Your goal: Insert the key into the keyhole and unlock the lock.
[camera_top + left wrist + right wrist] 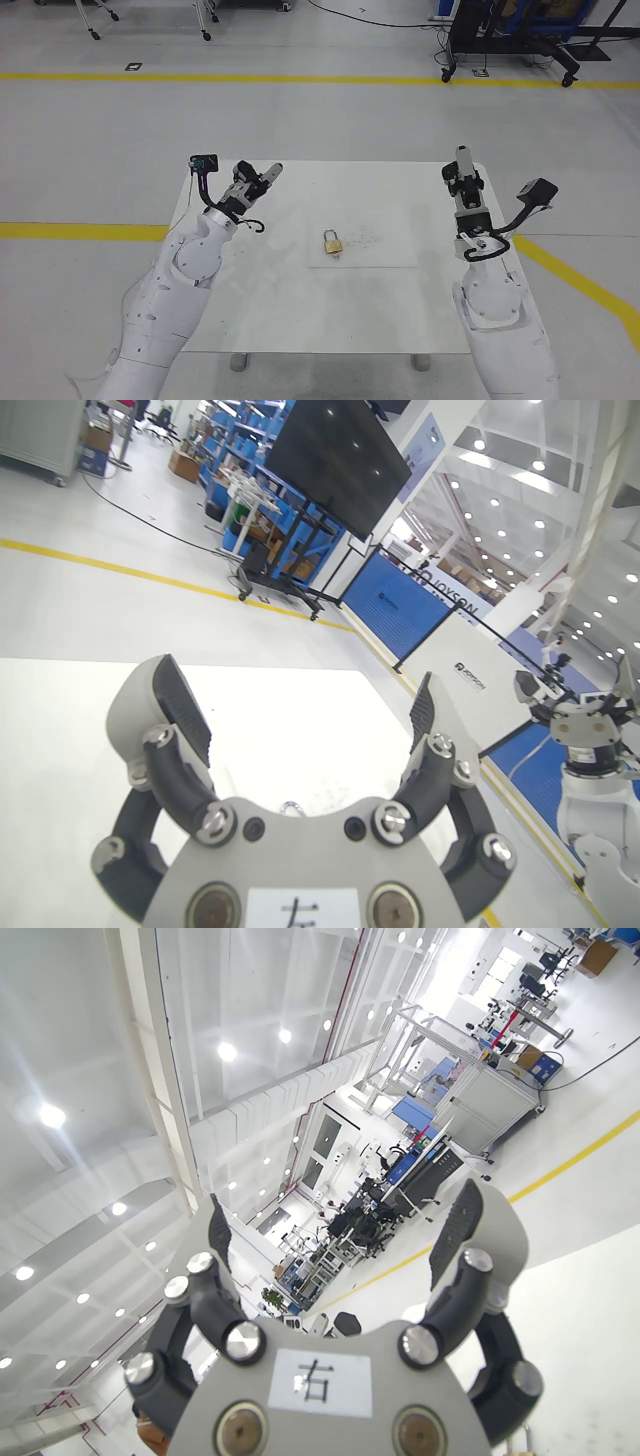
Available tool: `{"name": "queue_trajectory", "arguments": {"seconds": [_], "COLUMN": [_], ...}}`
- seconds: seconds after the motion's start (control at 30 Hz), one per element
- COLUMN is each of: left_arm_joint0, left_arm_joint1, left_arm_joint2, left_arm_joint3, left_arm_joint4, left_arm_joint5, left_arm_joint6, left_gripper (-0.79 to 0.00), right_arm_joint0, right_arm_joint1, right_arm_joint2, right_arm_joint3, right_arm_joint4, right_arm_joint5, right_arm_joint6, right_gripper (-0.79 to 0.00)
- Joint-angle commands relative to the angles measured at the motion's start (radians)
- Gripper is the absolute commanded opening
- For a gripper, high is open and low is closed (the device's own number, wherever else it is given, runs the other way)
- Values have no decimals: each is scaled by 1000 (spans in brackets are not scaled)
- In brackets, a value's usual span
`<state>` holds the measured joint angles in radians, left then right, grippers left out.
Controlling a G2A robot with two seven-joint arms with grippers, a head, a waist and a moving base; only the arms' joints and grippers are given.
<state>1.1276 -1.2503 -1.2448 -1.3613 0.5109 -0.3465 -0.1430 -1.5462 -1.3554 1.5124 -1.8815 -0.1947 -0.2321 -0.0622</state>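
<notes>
Closest to me on the white table (280, 310) is the brass padlock (332, 243). It lies flat at about mid-table, shackle (331, 234) pointing away from the robot and body toward it, so I judge the keyhole end faces back my way. I cannot pick out the key for certain; a small speck at the near end of the lock may be it, but the top view is too coarse to say. Farther out, both arms hang above the table beyond the lock with nothing in them. The left gripper (272, 172) is over the far left part of the table with its jaws spread wide, and its own wrist view shows the ribbed pads (182, 710) well apart. The right gripper (463, 157) is by the far right corner, likewise spread and empty, and it aims out at the hall rather than down at the table. The relation that matters is that the lock lies back toward the robot and inward from both claws. The left one is clearly the nearer of the two, and the right is well apart from the lock. Whichever arm goes in has to draw back, tip down and line up with the lock's long axis, which runs near to far. Beyond the table's far edge is pale floor crossed by a yellow line (320, 77).
</notes>
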Motion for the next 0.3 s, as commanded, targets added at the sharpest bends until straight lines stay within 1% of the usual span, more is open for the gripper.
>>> {"name": "queue_trajectory", "arguments": {"seconds": [0.0,0.17,0.27], "left_arm_joint0": [0,0,20], "left_arm_joint1": [0,0,3], "left_arm_joint2": [0,0,-11], "left_arm_joint3": [0,-1,-15], "left_arm_joint4": [0,-6,21], "left_arm_joint5": [0,0,12], "left_arm_joint6": [0,-2,2], "left_gripper": [0,0,0], "right_arm_joint0": [0,0,-6], "right_arm_joint1": [0,1,7], "right_arm_joint2": [0,0,3], "right_arm_joint3": [0,1,3], "right_arm_joint4": [0,-2,-40], "right_arm_joint5": [0,1,9], "right_arm_joint6": [0,7,9], "right_gripper": [-1,-1,-1]}}
